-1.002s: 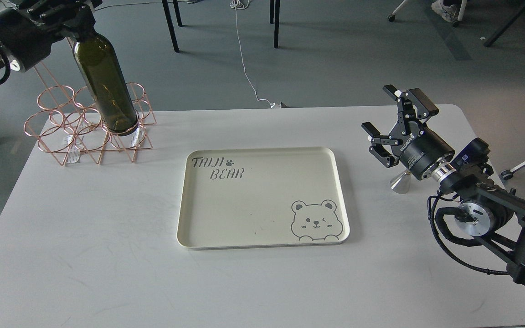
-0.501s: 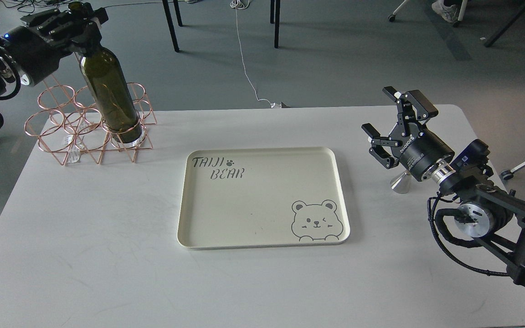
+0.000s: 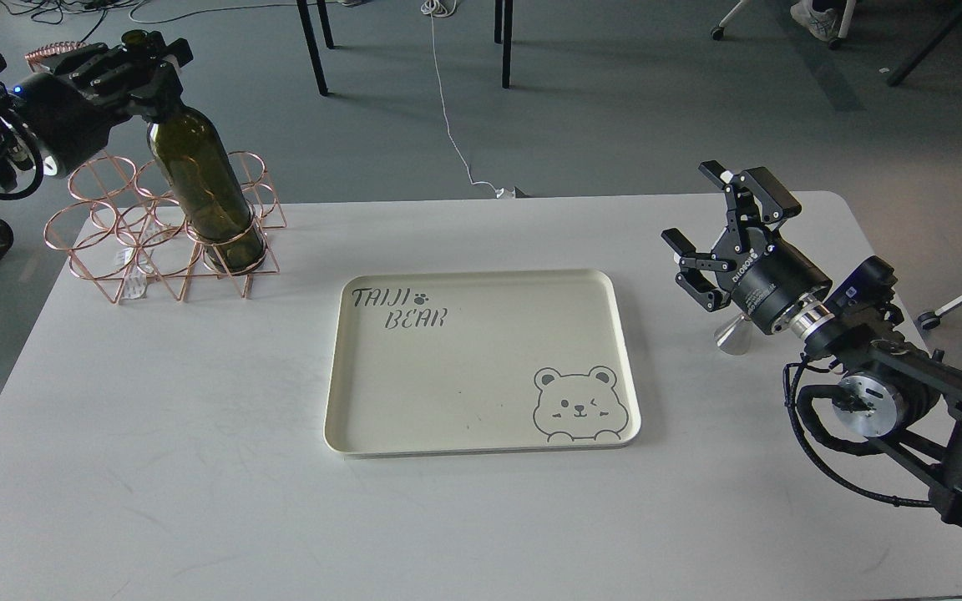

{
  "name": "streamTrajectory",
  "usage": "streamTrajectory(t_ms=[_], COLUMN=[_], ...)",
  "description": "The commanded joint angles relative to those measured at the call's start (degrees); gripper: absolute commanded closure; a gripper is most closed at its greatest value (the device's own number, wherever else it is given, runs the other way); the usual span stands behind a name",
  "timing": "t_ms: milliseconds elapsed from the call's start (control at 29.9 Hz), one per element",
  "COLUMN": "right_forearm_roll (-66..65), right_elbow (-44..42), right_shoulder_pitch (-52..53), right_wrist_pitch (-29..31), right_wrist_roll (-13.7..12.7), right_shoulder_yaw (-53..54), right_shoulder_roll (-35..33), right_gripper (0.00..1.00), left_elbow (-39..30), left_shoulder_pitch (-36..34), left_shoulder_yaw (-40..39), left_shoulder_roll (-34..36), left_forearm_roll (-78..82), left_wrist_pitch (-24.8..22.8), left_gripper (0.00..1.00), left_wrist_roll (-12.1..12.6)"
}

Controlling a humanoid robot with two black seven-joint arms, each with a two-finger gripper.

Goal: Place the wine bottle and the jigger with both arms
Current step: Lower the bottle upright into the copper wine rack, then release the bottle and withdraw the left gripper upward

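Observation:
The dark olive-green wine bottle (image 3: 201, 188) hangs in a ring of the copper wire rack (image 3: 113, 242) at the table's far left, its base still a little above the table. My left gripper (image 3: 134, 67) is shut on the bottle's neck near the top. The silver jigger (image 3: 731, 334) stands on the table at the right; only its lower cone shows, the rest is hidden behind my right wrist. My right gripper (image 3: 711, 209) is open and empty, just above and beyond the jigger.
A cream tray (image 3: 347, 417) with a bear drawing and "TAIJI BEAR" lettering lies in the table's middle. The white table (image 3: 155, 467) ends close to the right arm. Chair legs and a white cable are on the floor beyond.
My left gripper has lowered the bottle down into the rack ring and brought it closer to upright. The right gripper has barely moved.

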Motion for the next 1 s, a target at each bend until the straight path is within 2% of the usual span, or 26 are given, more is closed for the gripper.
streamTrajectory(t_ms=[0, 434, 635, 835, 969], right_forearm_roll=[-0.02, -0.02, -0.02, -0.63, -0.64], right_elbow=[0.00, 0.00, 0.00, 0.00, 0.00], right_shoulder_pitch=[0.00, -0.35, -0.35, -0.35, -0.35], right_wrist_pitch=[0.00, 0.00, 0.00, 0.00, 0.00], right_wrist_roll=[0.00, 0.00, 0.00, 0.00, 0.00], right_shoulder_yaw=[-0.08, -0.08, -0.08, -0.08, -0.08], right_shoulder_roll=[0.00, 0.00, 0.00, 0.00, 0.00], right_gripper=[0.02, 0.02, 0.02, 0.02, 0.02], left_elbow=[1.65, 4.11, 4.47, 4.47, 4.47], left_shoulder_pitch=[-0.03, -0.64, -0.73, -0.73, -0.91], left_shoulder_yaw=[0.07, 0.16, 0.15, 0.16, 0.07], left_shoulder_roll=[-0.93, -1.28, -1.28, -1.63, -1.55], left_forearm_roll=[0.02, 0.02, 0.02, 0.11, -0.07], left_wrist_pitch=[0.01, -0.17, -0.17, -0.17, -0.17], left_gripper=[0.69, 0.68, 0.64, 0.50, 0.30], left_wrist_roll=[0.02, 0.02, 0.02, 0.02, 0.02])
